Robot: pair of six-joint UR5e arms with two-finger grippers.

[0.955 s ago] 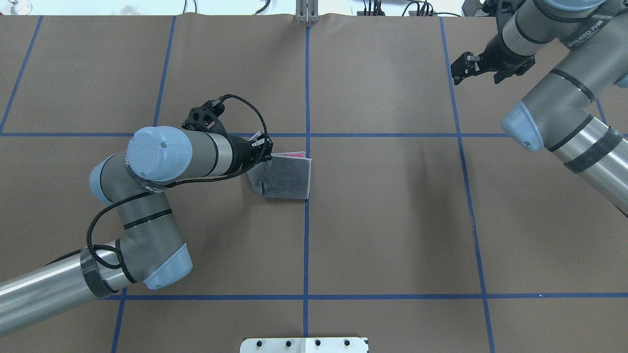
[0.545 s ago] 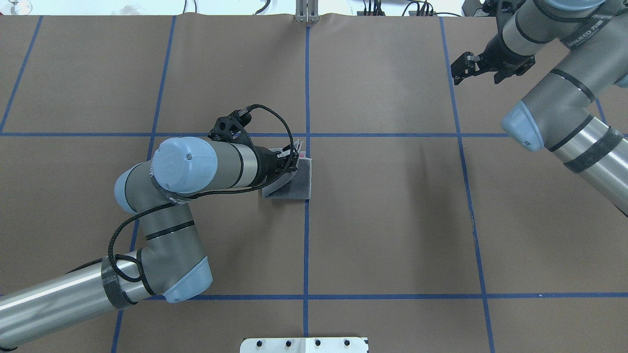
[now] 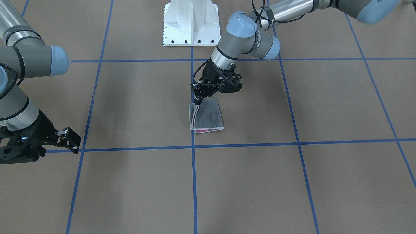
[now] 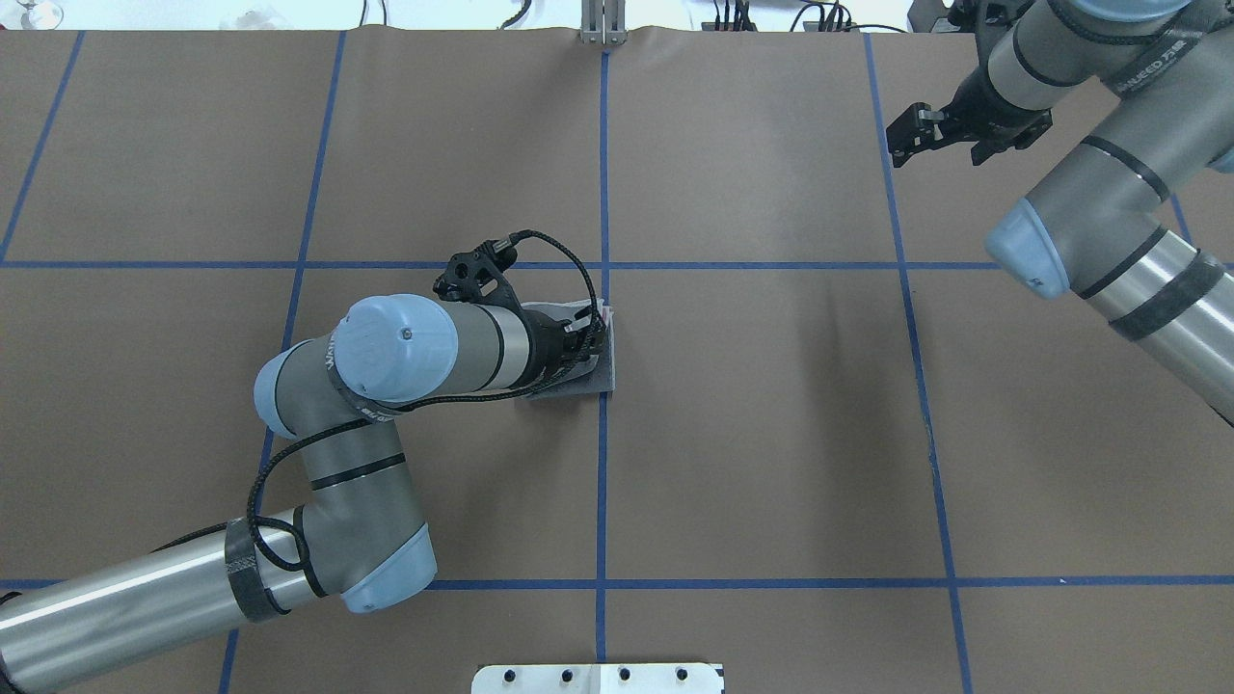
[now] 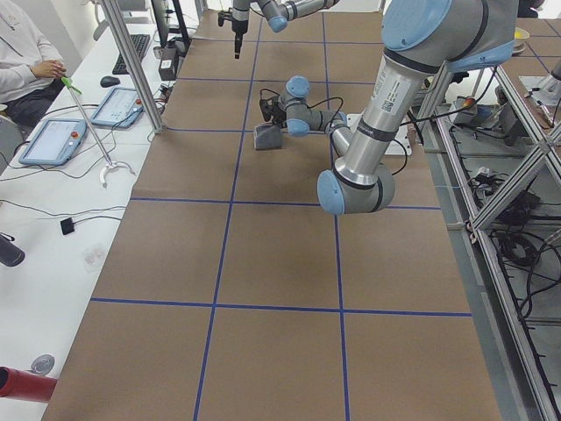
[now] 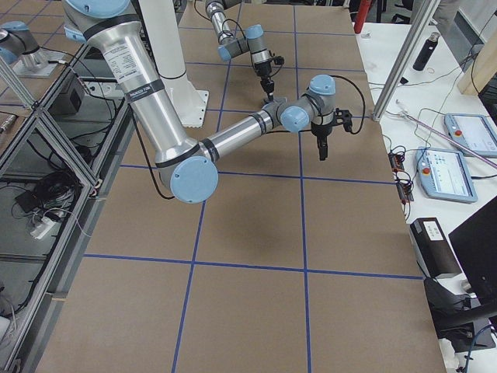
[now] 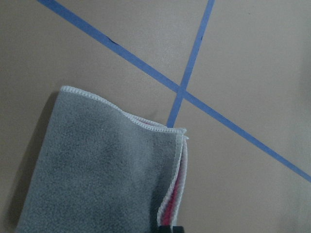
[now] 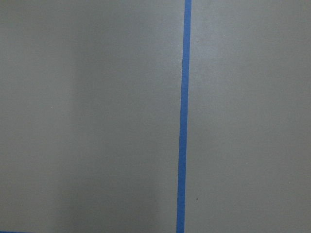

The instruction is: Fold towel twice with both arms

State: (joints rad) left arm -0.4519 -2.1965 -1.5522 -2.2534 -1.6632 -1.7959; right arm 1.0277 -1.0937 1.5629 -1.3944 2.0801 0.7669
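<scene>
Exterior front-facing: left gripper (image 3: pixel 197 102) clenched on a corner of the folded towel (image 3: pixel 208 117), right gripper (image 3: pixel 72 140) idle, jaws apart; if I retract before releasing, the fold may peel open.

The towel (image 3: pixel 208 117) lies folded — grey up, pink edge showing.

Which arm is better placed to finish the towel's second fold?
Left. The left gripper pinches a corner of the towel; the right gripper hangs open, far off to the side.
</scene>
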